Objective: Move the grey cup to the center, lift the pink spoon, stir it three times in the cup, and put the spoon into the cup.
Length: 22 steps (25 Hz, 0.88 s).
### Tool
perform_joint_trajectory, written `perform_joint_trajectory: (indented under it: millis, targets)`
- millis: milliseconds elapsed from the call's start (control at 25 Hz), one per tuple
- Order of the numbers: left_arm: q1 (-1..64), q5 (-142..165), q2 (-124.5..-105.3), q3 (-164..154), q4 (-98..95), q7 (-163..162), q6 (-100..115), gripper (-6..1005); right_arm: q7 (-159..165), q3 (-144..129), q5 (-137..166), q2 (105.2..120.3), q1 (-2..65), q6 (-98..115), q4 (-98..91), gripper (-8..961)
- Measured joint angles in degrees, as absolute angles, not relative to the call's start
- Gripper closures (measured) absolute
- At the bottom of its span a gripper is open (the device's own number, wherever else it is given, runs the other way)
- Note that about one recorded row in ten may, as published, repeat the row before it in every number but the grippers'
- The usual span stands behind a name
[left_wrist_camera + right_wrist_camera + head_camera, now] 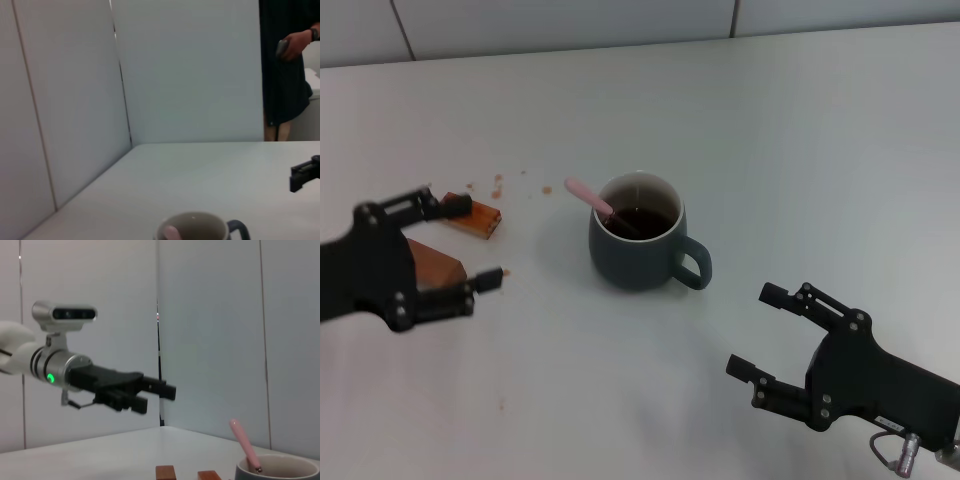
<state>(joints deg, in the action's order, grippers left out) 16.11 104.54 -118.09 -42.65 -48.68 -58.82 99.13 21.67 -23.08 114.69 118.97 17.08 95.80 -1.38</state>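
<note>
Grey cup (pixel 636 243) sits upright at centre frame on the white counter (pixel 800 140), handle toward lower right, dark liquid inside. Pink spoon (pixel 588 195) stands in the cup, bowl submerged, handle leaning out over the rim toward upper left. Left hand (pixel 470 245) at left edge, fingers spread wide, holding nothing, above brown wooden blocks (pixel 470 217); possibly some crumbs nearby. Right hand (pixel 752 330) at lower right, wide open, well apart from the cup.
</note>
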Motion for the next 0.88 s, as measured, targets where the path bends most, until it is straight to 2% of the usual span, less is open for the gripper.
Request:
perform_joint_trajectory:
  millis: [880]
  targets:
    - [17.01, 105.39, -118.12, -43.46, -31.87, -45.34, 98.41, 197, 21.77, -22.59, 114.69, 119.18, 17.82, 95.9, -1.41, 127]
